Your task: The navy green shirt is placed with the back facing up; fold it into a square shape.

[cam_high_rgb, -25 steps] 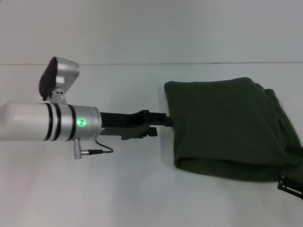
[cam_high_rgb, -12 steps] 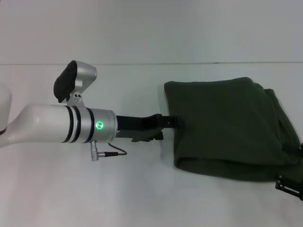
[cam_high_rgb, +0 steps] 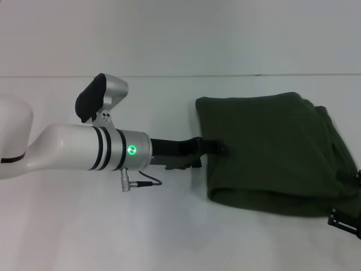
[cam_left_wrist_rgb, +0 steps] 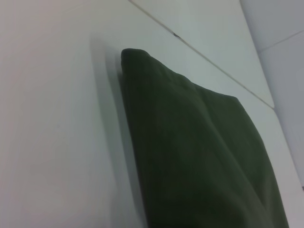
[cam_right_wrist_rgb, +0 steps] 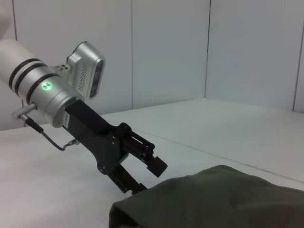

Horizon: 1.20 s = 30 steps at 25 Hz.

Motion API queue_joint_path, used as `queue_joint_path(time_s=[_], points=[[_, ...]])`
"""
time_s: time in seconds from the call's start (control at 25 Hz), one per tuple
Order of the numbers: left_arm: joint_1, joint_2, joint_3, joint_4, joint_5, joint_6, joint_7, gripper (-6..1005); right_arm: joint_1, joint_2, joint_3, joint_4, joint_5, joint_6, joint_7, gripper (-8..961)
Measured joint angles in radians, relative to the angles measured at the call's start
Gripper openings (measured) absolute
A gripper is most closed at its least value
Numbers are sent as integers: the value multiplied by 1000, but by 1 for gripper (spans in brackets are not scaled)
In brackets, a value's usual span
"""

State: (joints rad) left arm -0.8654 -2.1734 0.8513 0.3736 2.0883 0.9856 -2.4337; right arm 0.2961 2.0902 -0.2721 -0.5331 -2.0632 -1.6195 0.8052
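Spanning the whole scene: white table (cam_high_rgb: 169, 226), largest thing in view. Shirt (cam_high_rgb: 271, 152) lies on the table's right half, folded into a thick roughly rectangular bundle, plain side up, no lettering visible. Its right edge is bunched in loose folds; near edge shows a doubled layer.

Left arm (cam_high_rgb: 73, 152) reaches across from the left, low over the table, green light lit on the wrist. Left pincer (cam_high_rgb: 217, 148) sits at the shirt's left edge, about midway along it. Right wrist view shows its fingers (cam_right_wrist_rgb: 156, 166) apart: upper one above the cloth edge, lower one down by the table at the fold. Touching or not, cannot tell. Nothing clamped.

Left wrist view shows only the shirt's folded edge (cam_left_wrist_rgb: 199, 156) on the table.

Right pincer (cam_high_rgb: 345, 220) is at the lower right frame edge, just off the shirt's near right corner; only part visible, fingers' state cannot tell.
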Motion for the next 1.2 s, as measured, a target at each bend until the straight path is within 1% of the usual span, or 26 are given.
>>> queue_joint_path(time_s=[0.24,0.64,0.84,1.04,1.16,1.2], points=[[-33,-2,0,-39,-1,-37,19,877,4,1,0,1,0,0,0,834],[-60,-4,1,-67,-24,-54,41,878,10,1,-1,1,0,0,0,832],[-65,-3,6,-77,-29,-62,56,843,13,1,0,1,0,0,0,832],[-77,-3,13,-117,-49,-77,109,808,16,1,1,1,2,0,2,832],[-69,-3,11,-111,-62,-78,121,787,16,1,3,0,2,-1,2,833],[-66,-3,12,-108,-69,-78,128,744,16,1,3,0,2,0,3,833]])
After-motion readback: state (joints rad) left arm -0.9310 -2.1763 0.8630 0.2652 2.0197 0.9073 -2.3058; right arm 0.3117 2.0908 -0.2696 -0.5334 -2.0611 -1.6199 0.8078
